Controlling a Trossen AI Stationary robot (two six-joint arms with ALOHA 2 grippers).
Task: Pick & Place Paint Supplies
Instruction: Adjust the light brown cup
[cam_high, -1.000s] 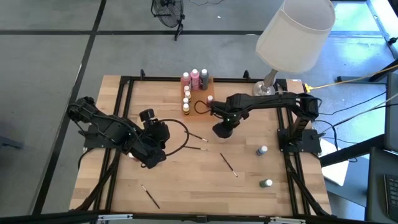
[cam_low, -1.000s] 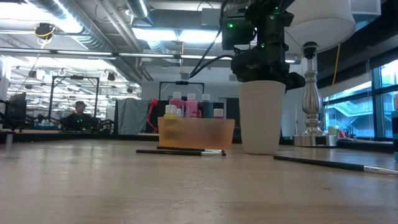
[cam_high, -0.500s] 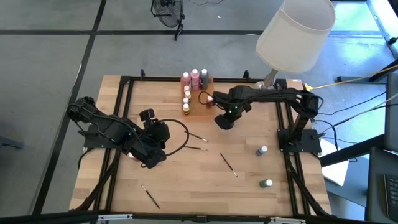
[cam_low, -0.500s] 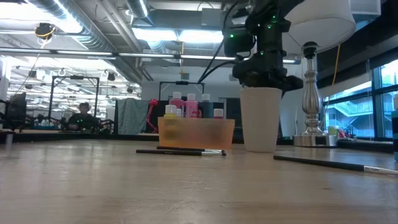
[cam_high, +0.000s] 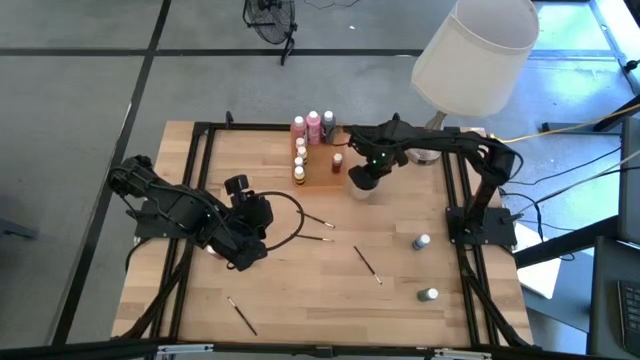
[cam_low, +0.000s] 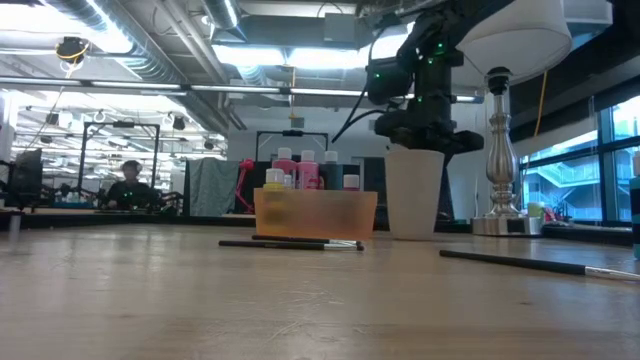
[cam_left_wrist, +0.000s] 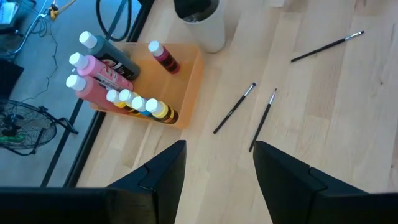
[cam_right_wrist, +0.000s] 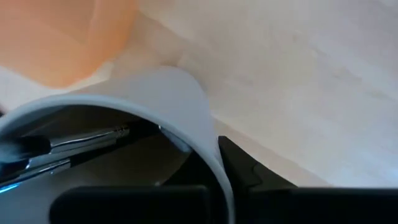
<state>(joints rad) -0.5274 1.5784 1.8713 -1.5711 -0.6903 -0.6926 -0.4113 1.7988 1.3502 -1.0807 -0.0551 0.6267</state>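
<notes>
Right hand (cam_high: 365, 176) sits over the pale cup (cam_low: 413, 193), just beside the orange tray (cam_left_wrist: 186, 87) at the far side of the desk (cam_high: 300, 290); its fingers are clamped on the cup's rim, one inside and one outside per the right wrist view, where brush handles (cam_right_wrist: 81, 140) lie inside the cup. Left hand (cam_left_wrist: 214, 168) hangs open above the near-left part of the desk, holding nothing. Risk, as a judgement: the cup is tall and gripped by one edge only, so a sideways pull or a quick release could tip it, spill the brushes, or knock it into the tray and topple the bottles standing there. Loose brushes could also roll if brushed by an arm or cable. Counts from the high view: two brushes (cam_high: 322, 227) lie close together mid-desk beside the black cable loop, one brush (cam_high: 367, 263) nearer the front, one brush (cam_high: 242, 316) at the front left, four loose in all. Two small bottles (cam_high: 423, 242) remain on the right side, well apart from the tray, the second (cam_high: 430, 295) nearer the front. In the tray: three larger bottles (cam_left_wrist: 99, 65), a row of four small ones (cam_left_wrist: 140, 106), and one dark red bottle (cam_left_wrist: 163, 56) standing alone, eight together. Brushes in the cup: at least two; exact number cannot be told.
</notes>
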